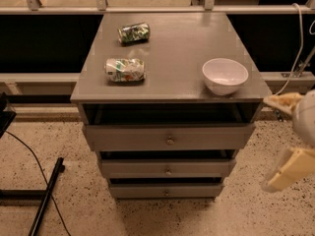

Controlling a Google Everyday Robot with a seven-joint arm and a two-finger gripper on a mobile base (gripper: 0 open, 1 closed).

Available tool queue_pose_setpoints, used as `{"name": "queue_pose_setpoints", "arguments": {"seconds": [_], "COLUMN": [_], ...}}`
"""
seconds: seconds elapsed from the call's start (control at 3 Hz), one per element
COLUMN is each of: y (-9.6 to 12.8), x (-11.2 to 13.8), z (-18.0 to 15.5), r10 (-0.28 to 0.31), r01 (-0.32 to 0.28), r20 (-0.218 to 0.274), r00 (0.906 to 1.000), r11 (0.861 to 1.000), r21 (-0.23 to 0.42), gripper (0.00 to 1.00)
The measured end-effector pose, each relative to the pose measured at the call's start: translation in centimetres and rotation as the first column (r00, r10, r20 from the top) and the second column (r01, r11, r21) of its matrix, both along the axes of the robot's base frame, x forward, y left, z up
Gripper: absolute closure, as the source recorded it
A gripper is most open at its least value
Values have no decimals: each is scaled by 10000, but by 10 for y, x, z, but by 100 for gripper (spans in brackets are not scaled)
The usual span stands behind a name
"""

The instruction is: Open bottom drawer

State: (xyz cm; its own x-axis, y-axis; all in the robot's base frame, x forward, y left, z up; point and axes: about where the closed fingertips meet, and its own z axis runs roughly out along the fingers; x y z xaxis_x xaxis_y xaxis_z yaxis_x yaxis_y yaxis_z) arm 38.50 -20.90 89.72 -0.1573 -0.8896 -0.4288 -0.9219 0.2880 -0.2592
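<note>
The grey cabinet (172,43) has three drawer fronts stacked below an open slot. The bottom drawer (142,190) is the slimmest and lowest front, with a tiny round knob (166,192) at its centre; it looks shut. My gripper (269,142) is at the right edge of the view, to the right of the cabinet and level with the top and middle drawers. Its two cream fingers (284,170) stand wide apart and hold nothing. It touches no drawer.
A white bowl (224,75) and two crushed cans (125,69) (133,32) sit on the cabinet top. The middle drawer (167,168) and top drawer (169,137) are above the bottom one. A black cable and stand (44,195) lie on the speckled floor at left.
</note>
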Motion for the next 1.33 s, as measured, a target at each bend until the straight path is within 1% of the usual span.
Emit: {"name": "queue_pose_setpoints", "arguments": {"seconds": [0.33, 0.67, 1.0, 1.33], "y": [1, 1, 6, 11], "x": [-7, -6, -3, 5], "z": [-20, -20, -36, -99], "r10": [-34, -28, 96, -296], "r01": [11, 4, -195, -35], "r20": [402, 403, 797, 1041], "r00": [9992, 9992, 9968, 9941], "r11": [9982, 9982, 9921, 9526], "r21": [593, 595, 1239, 3042], "gripper": [0, 0, 0, 0]}}
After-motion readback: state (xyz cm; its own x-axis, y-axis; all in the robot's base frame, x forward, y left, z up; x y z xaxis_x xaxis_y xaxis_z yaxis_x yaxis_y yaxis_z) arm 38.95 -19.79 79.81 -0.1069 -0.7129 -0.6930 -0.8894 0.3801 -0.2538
